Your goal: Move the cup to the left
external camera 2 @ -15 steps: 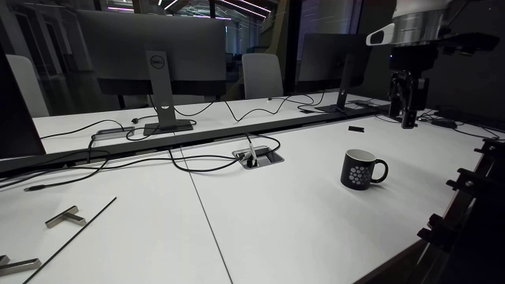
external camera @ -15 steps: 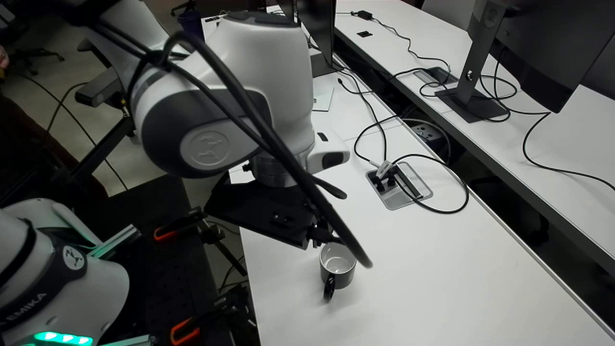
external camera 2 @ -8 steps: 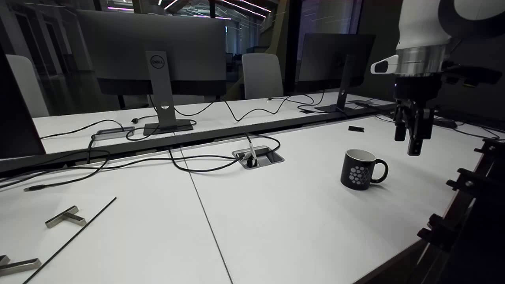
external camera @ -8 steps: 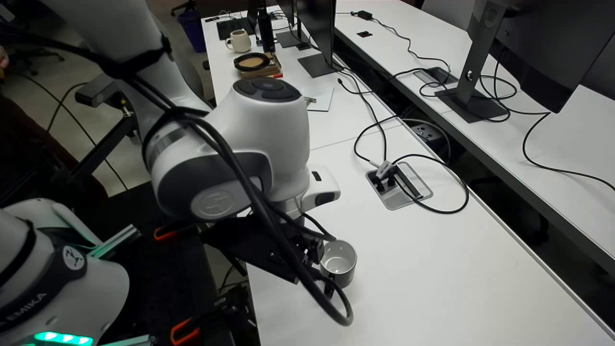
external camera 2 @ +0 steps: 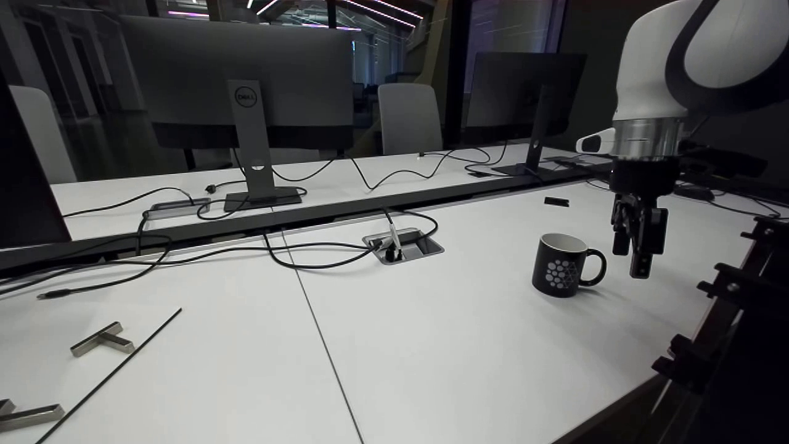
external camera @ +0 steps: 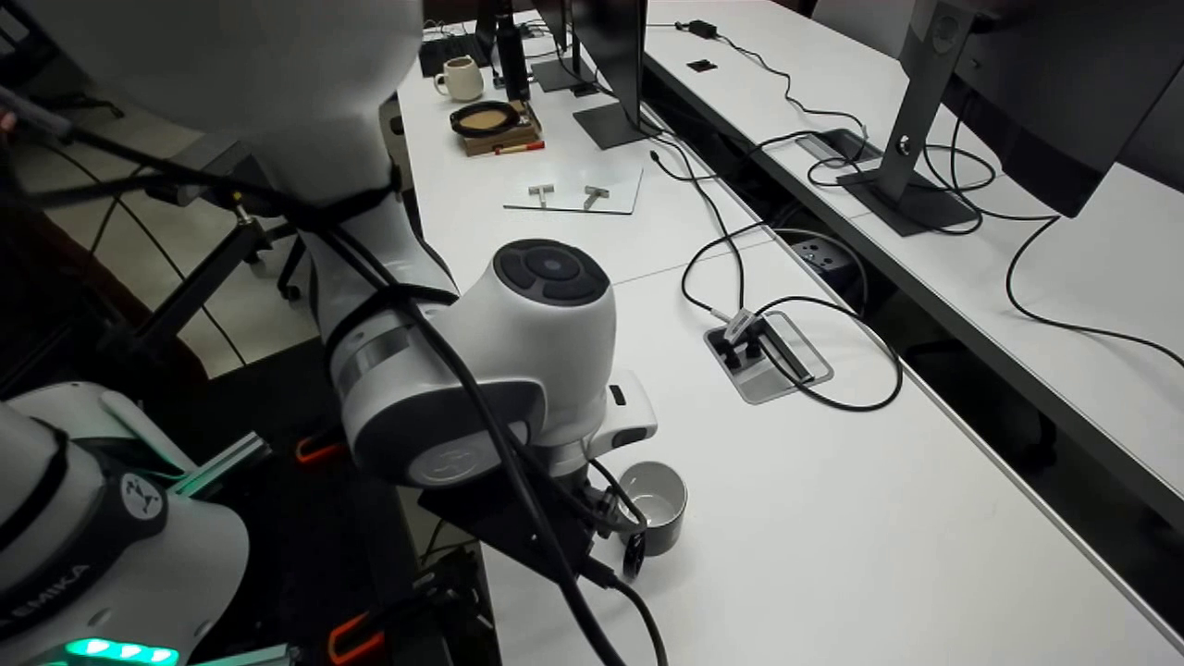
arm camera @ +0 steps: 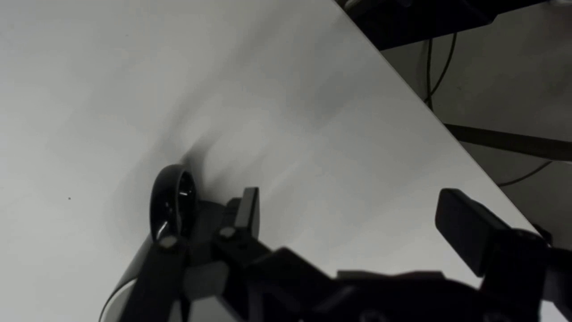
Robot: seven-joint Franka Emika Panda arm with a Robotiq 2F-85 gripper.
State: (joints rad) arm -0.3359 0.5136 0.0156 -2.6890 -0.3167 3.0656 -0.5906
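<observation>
The cup (external camera 2: 558, 271) is a black mug with a light inside and stands upright on the white table. Its handle (external camera 2: 595, 267) points toward the gripper's side. The cup (external camera: 662, 535) also shows in an exterior view, close beside the wrist. My gripper (external camera 2: 630, 262) hangs pointing down above the table, just past the handle. In the wrist view my gripper (arm camera: 353, 214) is open with only table between its fingers. There the cup (arm camera: 136, 264) lies outside the left finger (arm camera: 248, 210), which partly covers it; its handle (arm camera: 163, 201) is in sight.
The table edge (arm camera: 442, 125) runs close to the right finger. A cable box (external camera: 768, 356) with loose cables is sunk in the table beyond the cup. A glass plate (external camera: 620, 199) with metal pieces, a ring-shaped object (external camera: 486, 118) and a beige mug (external camera: 461, 80) stand farther off.
My gripper has come down from high above the table to about the cup's height, beside the handle. The cup has not moved.
</observation>
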